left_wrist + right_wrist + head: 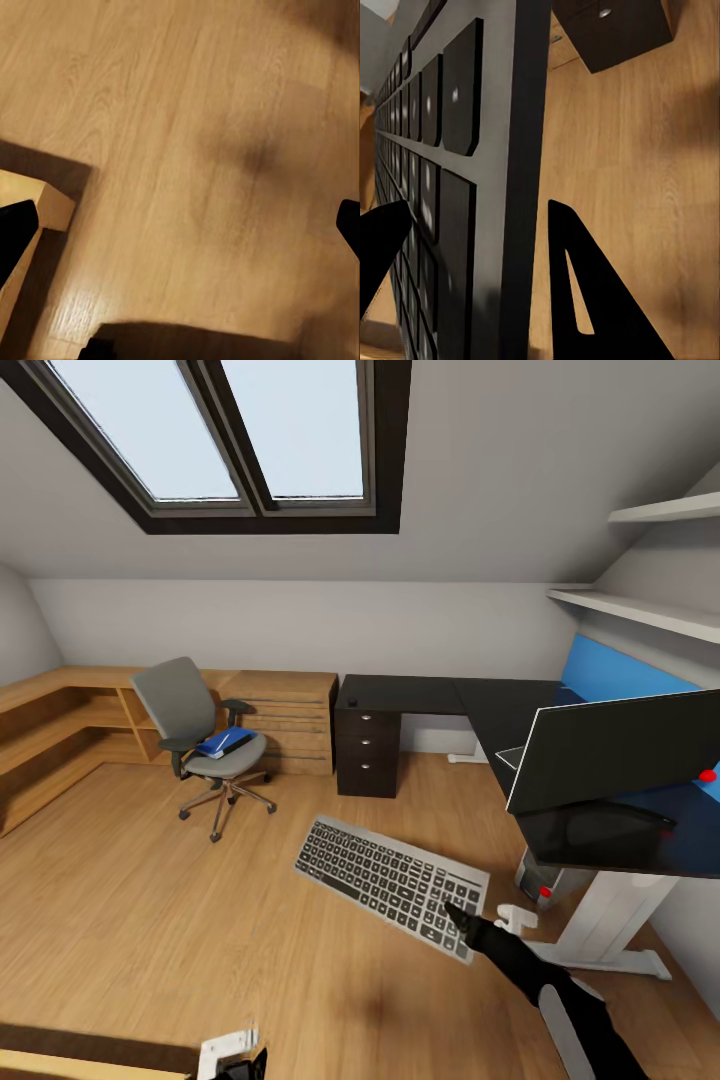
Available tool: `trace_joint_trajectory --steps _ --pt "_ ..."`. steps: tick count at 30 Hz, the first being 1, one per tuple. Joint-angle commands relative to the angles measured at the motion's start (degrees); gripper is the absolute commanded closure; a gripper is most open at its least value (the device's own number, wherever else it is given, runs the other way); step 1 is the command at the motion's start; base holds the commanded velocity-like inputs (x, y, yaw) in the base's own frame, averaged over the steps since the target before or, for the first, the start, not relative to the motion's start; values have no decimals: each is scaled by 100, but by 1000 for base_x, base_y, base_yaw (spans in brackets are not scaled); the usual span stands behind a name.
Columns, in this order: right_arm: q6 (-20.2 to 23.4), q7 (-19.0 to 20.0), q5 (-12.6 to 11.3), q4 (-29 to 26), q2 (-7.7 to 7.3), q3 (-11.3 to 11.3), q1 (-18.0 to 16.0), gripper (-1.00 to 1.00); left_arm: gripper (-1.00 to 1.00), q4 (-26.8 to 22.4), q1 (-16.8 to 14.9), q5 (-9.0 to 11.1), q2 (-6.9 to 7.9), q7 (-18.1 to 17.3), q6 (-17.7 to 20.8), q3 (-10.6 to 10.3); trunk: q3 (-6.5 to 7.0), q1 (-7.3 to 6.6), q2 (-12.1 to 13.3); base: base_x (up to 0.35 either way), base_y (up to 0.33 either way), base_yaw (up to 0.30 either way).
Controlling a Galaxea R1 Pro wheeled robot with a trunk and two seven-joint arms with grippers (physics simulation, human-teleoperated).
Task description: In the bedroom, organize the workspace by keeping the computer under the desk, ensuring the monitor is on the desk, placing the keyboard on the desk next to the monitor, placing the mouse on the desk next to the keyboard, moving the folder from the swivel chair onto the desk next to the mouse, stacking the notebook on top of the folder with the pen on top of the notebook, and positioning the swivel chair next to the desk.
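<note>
The bedroom's wood floor (150, 920) spreads under a black-framed skylight (250, 450). The desk (470, 705), a long glossy black top, runs along the far wall and turns toward the right, where the monitor (620, 745) stands on it, its wide black screen tilted and its long axis running left to right. Left of the desk, the swivel chair (185, 710) sits apart from it, facing right and toward the camera, with the blue folder (226, 741) flat on its seat. The computer (537, 878) stands under the desk near the white leg.

The keyboard (390, 872) is held in the air above the floor, its long axis slanting from upper left down to lower right, keys facing the camera. The right gripper (462, 912) is clamped on its lower right corner, one finger (382, 240) on the keys, the other behind the frame. The left gripper (180, 225) has its fingers wide apart over bare floor.
</note>
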Motion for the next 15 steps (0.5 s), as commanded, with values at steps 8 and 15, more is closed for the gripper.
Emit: trace_joint_trajectory --steps 8,15 --pt "-170 -230 -65 -5 183 -28 -5 100 -100 487 -5 -181 -112 34 -323 -24 -12 3 -12 0 0 0" --pt "-171 -239 -79 1 171 -29 -5 100 -100 993 -5 -228 -340 23 -371 -40 -12 3 -12 0 0 0"
